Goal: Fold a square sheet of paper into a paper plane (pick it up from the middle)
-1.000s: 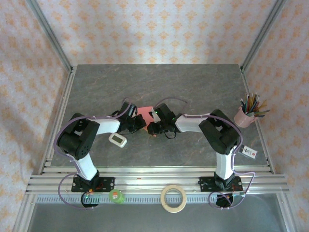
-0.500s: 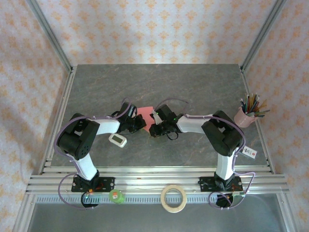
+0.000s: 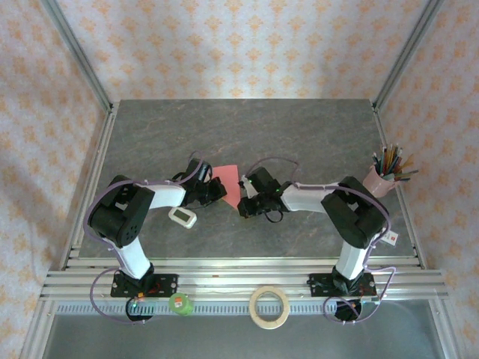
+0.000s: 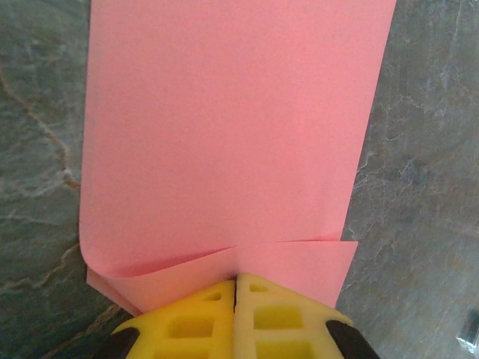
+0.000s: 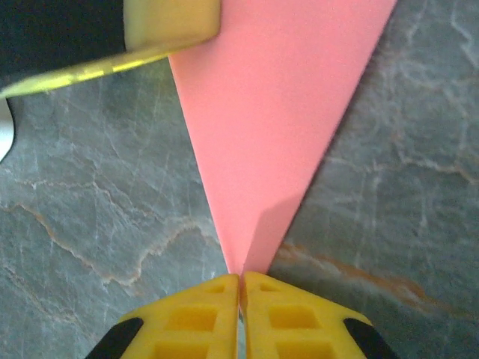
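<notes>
**Paper handling: both grippers clamped on the sheet**

My left gripper (image 4: 236,278) is clenched, pads together on the near edge of the square sheet of paper (image 4: 224,127), where a short flap lies doubled over and one side curls. My right gripper (image 5: 241,277) is clenched on a pointed corner. The sheet lies on the table (image 3: 299,134) between the two arms. I judge it feather-light, limp and easily creased or torn, so I pinch edges or corners and pull gently. It carries no print. The tag (image 3: 389,238) beside the right arm is too small to read.

Pink square sheet of paper (image 3: 228,179), edge folded
</notes>
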